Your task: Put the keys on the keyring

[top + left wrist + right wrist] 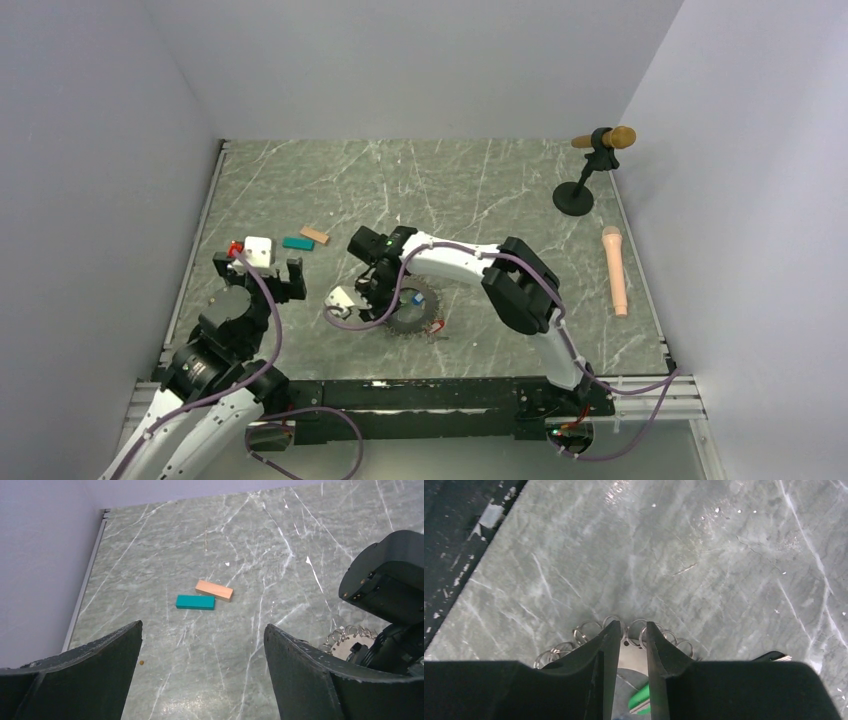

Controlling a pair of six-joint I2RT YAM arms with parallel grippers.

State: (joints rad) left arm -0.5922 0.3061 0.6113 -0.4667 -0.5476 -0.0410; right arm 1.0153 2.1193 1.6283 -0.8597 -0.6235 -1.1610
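The right claw (629, 630) sits narrow over the keyring (589, 630) on the table (500, 190), a green key (641, 700) in its gap; whether it grips I cannot tell. The key could slip or shove the keyring aside, since the left claw (201, 627) hangs wide, steadying nothing.

The top camera looks down from high in front of the keyring (412, 316); 2 wrist cameras look low, the right nearest; all share it.

Keyring (412, 310) lies near the front middle of the table (480, 180). Two touching blocks (298, 243) lie behind it to the left; a key (437, 327) at its front right edge; stand (573, 198) far behind right; cylinder (616, 270) far right.
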